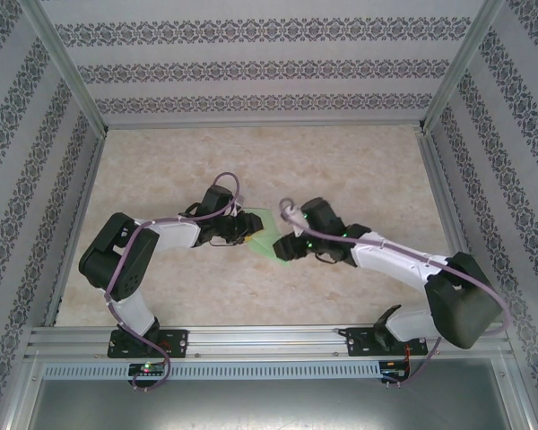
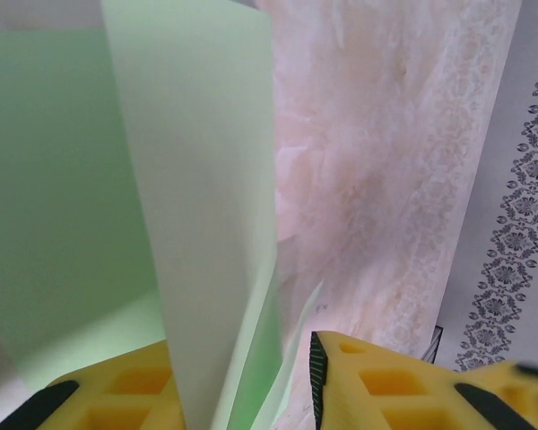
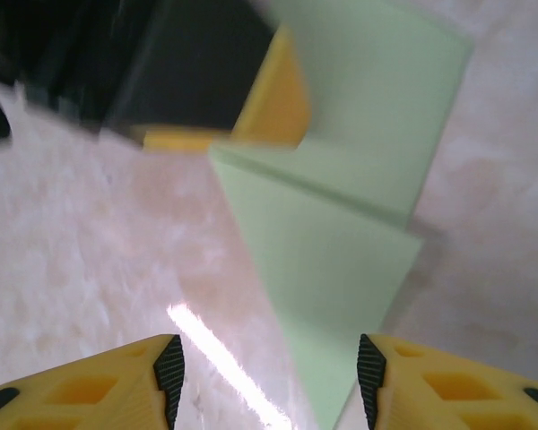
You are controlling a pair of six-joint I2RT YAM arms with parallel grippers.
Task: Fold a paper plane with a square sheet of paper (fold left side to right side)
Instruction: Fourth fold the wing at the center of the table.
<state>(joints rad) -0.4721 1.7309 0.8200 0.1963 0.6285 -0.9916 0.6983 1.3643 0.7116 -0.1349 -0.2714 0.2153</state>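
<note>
The square sheet of paper [image 1: 265, 235] is light green and lies partly folded at the table's middle, between both grippers. My left gripper [image 1: 247, 226] is at its left edge. In the left wrist view a raised flap of the paper [image 2: 197, 179] stands between the yellow fingers [image 2: 368, 376], leaning toward the left one, and a gap shows beside the right pad, so the left gripper [image 2: 242, 385] is open around it. My right gripper [image 3: 269, 376] hovers open over the paper's near corner [image 3: 341, 269], not touching it. The left gripper's yellow finger [image 3: 273, 98] rests at the paper's fold.
The marbled beige tabletop [image 1: 251, 170] stretches free behind and in front of the paper. Aluminium frame posts [image 1: 67, 67] and patterned walls [image 1: 260, 67] enclose the table on three sides. A metal rail [image 1: 269, 339] runs along the near edge by the arm bases.
</note>
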